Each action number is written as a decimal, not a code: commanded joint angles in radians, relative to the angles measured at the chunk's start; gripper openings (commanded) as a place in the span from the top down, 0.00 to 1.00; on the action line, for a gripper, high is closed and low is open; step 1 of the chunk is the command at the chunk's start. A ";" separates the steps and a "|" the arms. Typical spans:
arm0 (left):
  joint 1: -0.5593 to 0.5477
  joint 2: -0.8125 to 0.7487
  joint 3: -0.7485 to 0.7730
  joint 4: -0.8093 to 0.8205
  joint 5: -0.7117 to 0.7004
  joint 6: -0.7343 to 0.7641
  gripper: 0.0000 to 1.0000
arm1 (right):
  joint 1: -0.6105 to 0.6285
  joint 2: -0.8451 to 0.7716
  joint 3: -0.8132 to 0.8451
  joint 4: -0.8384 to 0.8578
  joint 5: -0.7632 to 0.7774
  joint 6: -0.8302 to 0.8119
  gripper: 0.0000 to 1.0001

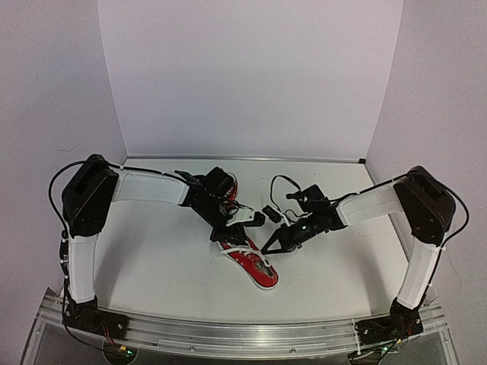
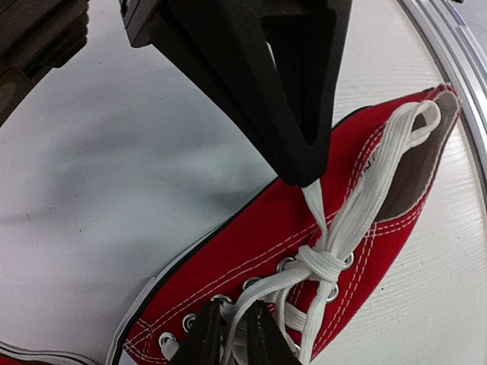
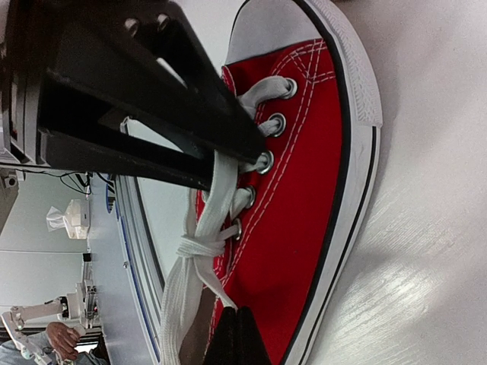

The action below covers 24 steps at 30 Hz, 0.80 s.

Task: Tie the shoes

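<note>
One red shoe (image 1: pixel 256 268) lies mid-table with its white toe cap (image 3: pixel 262 30) towards the left arm; it also shows in the left wrist view (image 2: pixel 251 243). Its white laces are drawn into a knot (image 2: pixel 327 262) over the top eyelets. My left gripper (image 2: pixel 232 334) is over the eyelet rows, its fingers close together on one lace strand (image 2: pixel 262 293) that runs from the knot. My right gripper (image 3: pixel 240 323) is shut on another strand (image 3: pixel 221 285) and holds it taut beside the shoe's collar. A second red shoe (image 1: pixel 229 185) lies behind the left wrist, mostly hidden.
An aluminium rail (image 1: pixel 228 331) runs along the table's near edge, close to the shoe's heel. White walls (image 1: pixel 251 76) close the back and sides. A loose black cable (image 1: pixel 283 182) loops above the right wrist.
</note>
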 commanded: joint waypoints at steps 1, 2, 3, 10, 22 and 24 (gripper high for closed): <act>-0.004 -0.011 0.038 -0.009 0.002 0.005 0.96 | -0.004 -0.030 0.006 0.019 0.009 -0.004 1.00; -0.004 -0.019 0.030 -0.002 -0.004 0.001 0.99 | -0.004 -0.033 0.000 0.019 0.011 -0.004 1.00; -0.003 -0.025 0.024 0.002 -0.008 -0.004 1.00 | -0.004 -0.038 -0.005 0.018 0.014 -0.002 1.00; 0.002 -0.053 -0.010 0.016 -0.030 -0.023 1.00 | -0.005 -0.071 -0.056 0.017 0.051 0.008 1.00; 0.012 -0.094 -0.056 0.052 -0.046 -0.038 1.00 | -0.011 -0.124 -0.128 0.015 0.090 0.022 1.00; 0.014 -0.096 -0.060 0.052 -0.048 -0.037 1.00 | -0.013 -0.128 -0.133 0.014 0.095 0.024 1.00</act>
